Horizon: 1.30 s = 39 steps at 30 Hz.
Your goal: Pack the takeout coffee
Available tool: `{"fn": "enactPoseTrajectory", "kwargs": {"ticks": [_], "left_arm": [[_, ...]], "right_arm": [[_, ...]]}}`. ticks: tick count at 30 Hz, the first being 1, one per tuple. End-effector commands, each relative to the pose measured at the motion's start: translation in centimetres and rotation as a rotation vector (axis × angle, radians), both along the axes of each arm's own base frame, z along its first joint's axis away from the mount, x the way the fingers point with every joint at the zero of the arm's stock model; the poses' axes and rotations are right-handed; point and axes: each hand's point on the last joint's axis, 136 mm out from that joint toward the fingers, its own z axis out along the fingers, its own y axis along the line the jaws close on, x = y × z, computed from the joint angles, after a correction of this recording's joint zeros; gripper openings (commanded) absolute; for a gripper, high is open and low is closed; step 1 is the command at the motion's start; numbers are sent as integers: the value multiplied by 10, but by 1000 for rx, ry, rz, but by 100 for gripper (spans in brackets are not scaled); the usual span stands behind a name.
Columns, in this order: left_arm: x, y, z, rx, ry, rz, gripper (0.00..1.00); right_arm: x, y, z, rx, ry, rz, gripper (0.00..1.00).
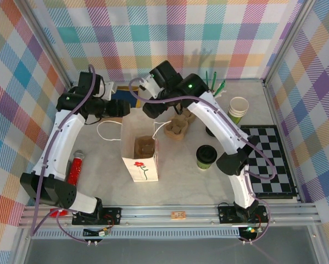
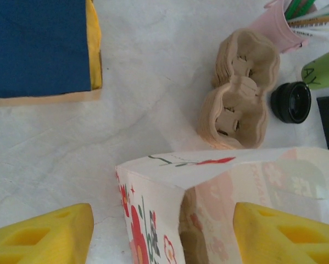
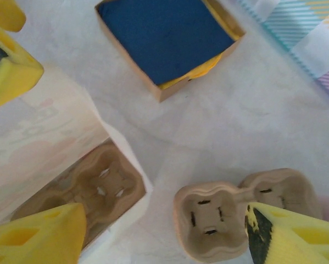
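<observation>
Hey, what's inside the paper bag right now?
A brown pulp cup carrier sits inside the paper bag, no cup in its visible pockets. The bag's walls hide whatever lies beneath it.

The pale table (image 1: 101, 165) bears a flowered bag (image 1: 140, 168), pulp cup carrier (image 1: 175, 129), takeout coffee (image 1: 206, 157), chessboard (image 1: 274, 148) and blue-lined box (image 3: 164, 38).

The takeout coffee (image 1: 206, 157) is a small green paper cup capped with a round black plastic lid. It stands upright and free on the pale table (image 1: 180, 187), right of the middle and toward the near side. The lid sits flat and closed on the rim.
</observation>
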Motion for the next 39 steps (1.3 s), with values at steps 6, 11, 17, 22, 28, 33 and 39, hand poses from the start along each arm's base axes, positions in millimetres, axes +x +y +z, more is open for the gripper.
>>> {"fn": "enactPoseTrajectory", "kwargs": {"ticks": [6, 11, 17, 22, 28, 33, 39], "left_arm": [[-6, -5, -10, 34, 5, -6, 54], [-7, -7, -19, 46, 13, -5, 41], [-8, -15, -15, 26, 2, 10, 18], [-15, -13, 17, 22, -102, 61, 0], [-38, -9, 63, 9, -298, 94, 0], [-66, 1, 78, -14, -427, 106, 0], [-93, 6, 78, -58, -522, 79, 0]], "right_arm": [[-4, 3, -34, -39, 95, 7, 62], [0, 1, -49, -77, 93, -6, 54], [-4, 5, -47, -51, 114, -2, 19], [-9, 8, -24, -44, 31, -40, 1], [-29, 19, 16, -3, -128, -70, 0], [-55, 27, 47, 51, -292, -69, 0], [-86, 35, 73, 160, -455, -47, 0]]}}
